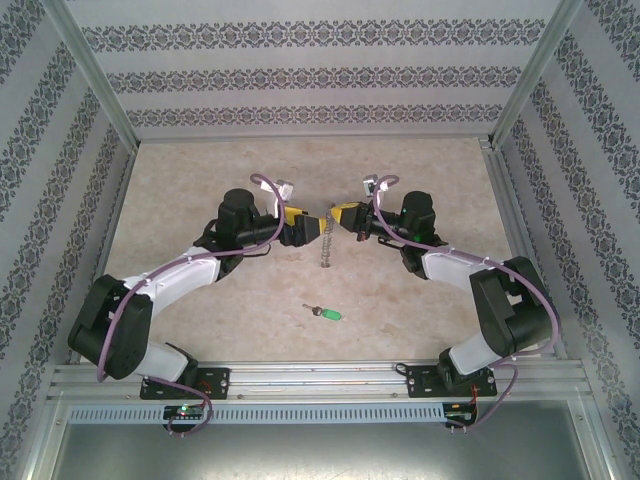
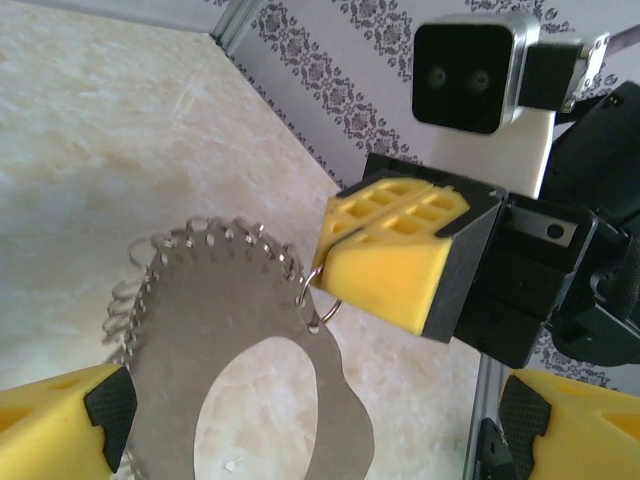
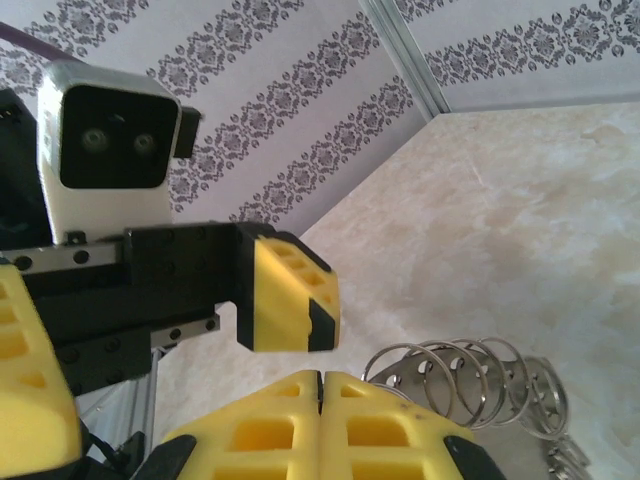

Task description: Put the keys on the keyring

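While your left jaws stand wide open, a yellow finger (image 2: 55,425) on either side of the keyring (image 1: 323,250), that coiled metal loop hangs between the tips of your two arms. Nearer you, the key (image 1: 325,314) lies flat on the bench (image 1: 200,180), green head to the right, apart from the loop. Your right jaws are pinched closed on the keyring's small ring (image 2: 318,300).

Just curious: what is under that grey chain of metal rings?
Bare marbled tabletop; the small silver key with green head lies nearer. The spot directly beneath is clear.
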